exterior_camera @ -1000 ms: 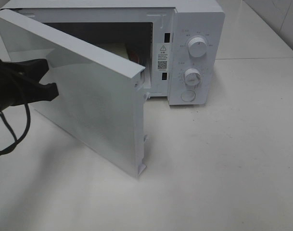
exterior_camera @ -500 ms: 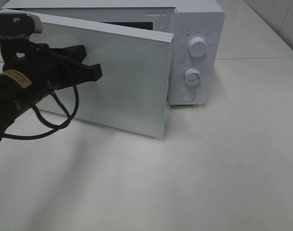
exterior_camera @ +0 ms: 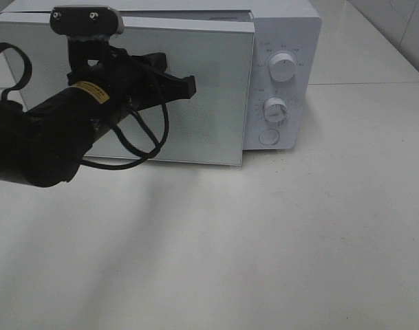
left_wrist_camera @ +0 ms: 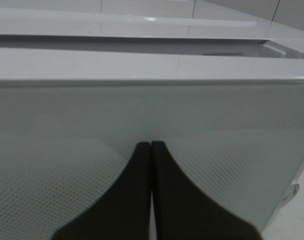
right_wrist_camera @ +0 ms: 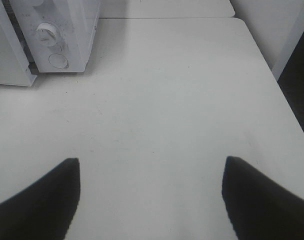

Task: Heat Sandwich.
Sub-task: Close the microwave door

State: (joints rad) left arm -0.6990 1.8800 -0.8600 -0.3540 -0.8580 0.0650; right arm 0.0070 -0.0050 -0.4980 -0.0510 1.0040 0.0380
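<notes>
Left pincer [exterior_camera: 189,85], its two fingers pressed together with nothing between them, sets its closed tip flat against the front of the microwave door [exterior_camera: 216,117], in the upper half of the panel. Right pincer [right_wrist_camera: 152,162] hangs with its fingers wide apart over bare bench [right_wrist_camera: 161,100], holding nothing, well clear of the microwave [exterior_camera: 285,24]. No view shows the sandwich. The door covers the cavity, so it is probably inside, though that cannot be confirmed.

Judged from the task, the step in hand is shutting the door. The left wrist view shows a narrow gap along the door's top edge, so the latch may not be home. A good finish is a straight, steady push square to the panel, nearer the latch side than the hinge. It should be firm enough to click but not to shove the oven back across the bench. The upper knob [exterior_camera: 283,69] and lower knob [exterior_camera: 275,109] then need setting, and the free right pincer looks better placed for that.
</notes>
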